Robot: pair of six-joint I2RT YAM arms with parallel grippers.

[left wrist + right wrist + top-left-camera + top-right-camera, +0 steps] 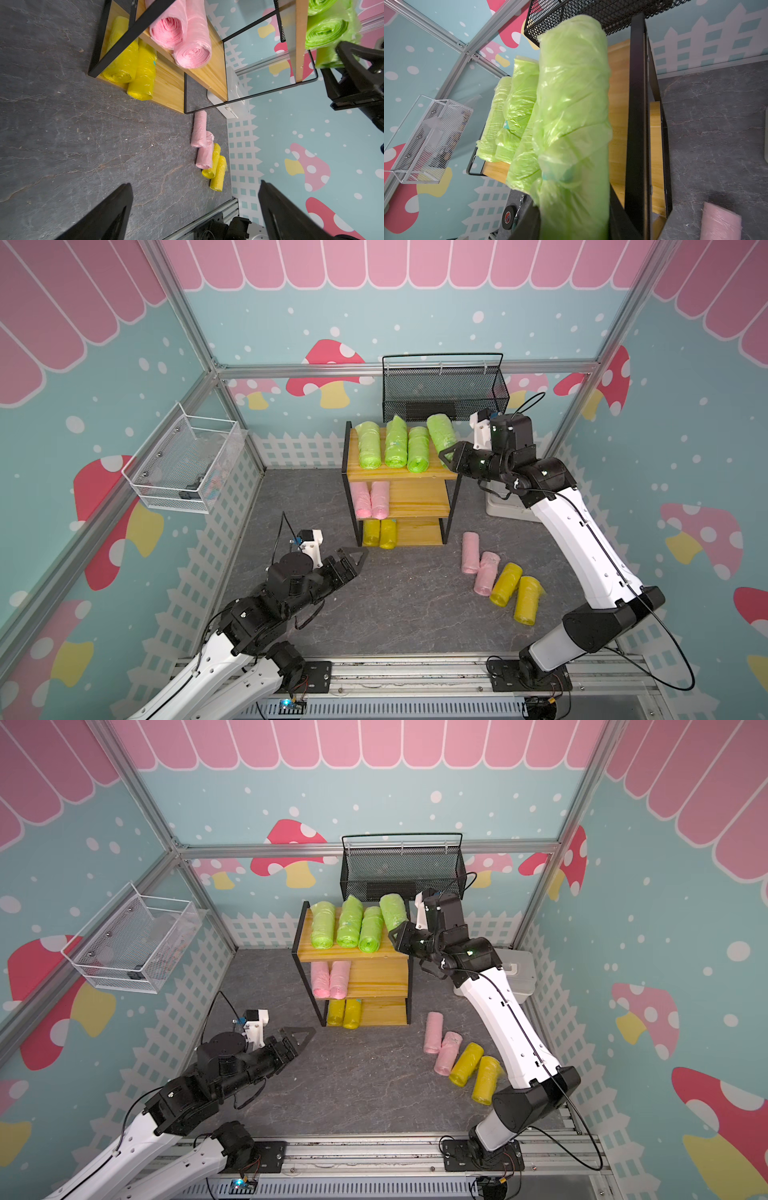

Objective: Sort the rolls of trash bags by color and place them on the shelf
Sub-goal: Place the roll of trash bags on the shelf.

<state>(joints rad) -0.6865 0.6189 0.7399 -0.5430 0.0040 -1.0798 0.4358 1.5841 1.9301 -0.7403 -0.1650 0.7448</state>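
Stretching to shelf (pixel 424 499), right claw (pixel 446 456) pinching green roll (pixel 439 432).

Walls (pixel 270 323): teal w/ white dots, red & pink mushrooms (pixel 328 353), pink scallop band (pixel 374 265) along top, white picket fence print (pixel 299 450) along base. Alu frame bars (pixel 540 366) run across rear wall & up the corners. 2 baskets: black mesh basket (pixel 444 400) hangs on rear bar; white wire basket (pixel 183 464) hangs on left wall, small items inside too blurred to ID. Floor (pixel 395 605): dark grey stone-look mat w/ pale veins & a few specks. White box (pixel 521 975) sits in rear right corner. Alu rail (pixel 415 676) runs along front edge. Black tape roll (pixel 508 217) lies on floor by fence print, seen in right wrist view. Light even & soft.
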